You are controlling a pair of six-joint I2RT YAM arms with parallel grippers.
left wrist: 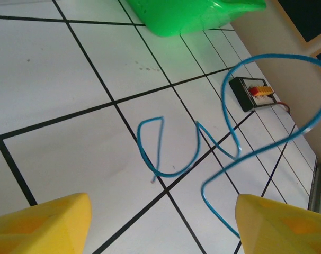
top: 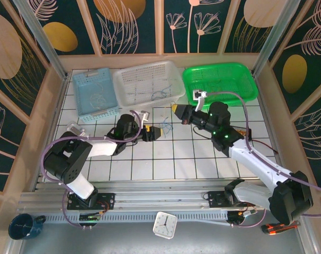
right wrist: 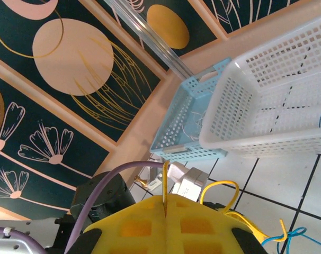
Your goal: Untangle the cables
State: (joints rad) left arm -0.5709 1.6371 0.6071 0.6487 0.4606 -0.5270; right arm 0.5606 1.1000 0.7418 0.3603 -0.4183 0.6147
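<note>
I see a white tiled table (top: pixel 150 169) with a low tan wall (top: pixel 150 61) at the back and more wall down both sides. The tiles close to the arm bases have nothing on them, so there is lots of room to move there. Three baskets stand side by side along the back edge.

My left gripper (top: pixel 154 134) sits low over the middle tiles. Its yellow fingers (left wrist: pixel 44 225) are wide apart and hold nothing. The thin curly blue wire (left wrist: pixel 171 173) lies on the tiles just in front of them.

My right gripper (top: pixel 175 108) hangs near the front of the baskets. Its yellow pads (right wrist: pixel 128 227) are pressed together, and a thin yellow wire (right wrist: pixel 165 177) sticks out of the crack between them (pinched tight).

The light blue plastic basket (top: pixel 95 92) has a thin white wire (right wrist: pixel 194 123) in it. The white plastic basket (top: pixel 144 79) has a second blue wire (top: pixel 159 96) in it. I cannot tell what is in the bright green plastic basket (top: pixel 219 79).
</note>
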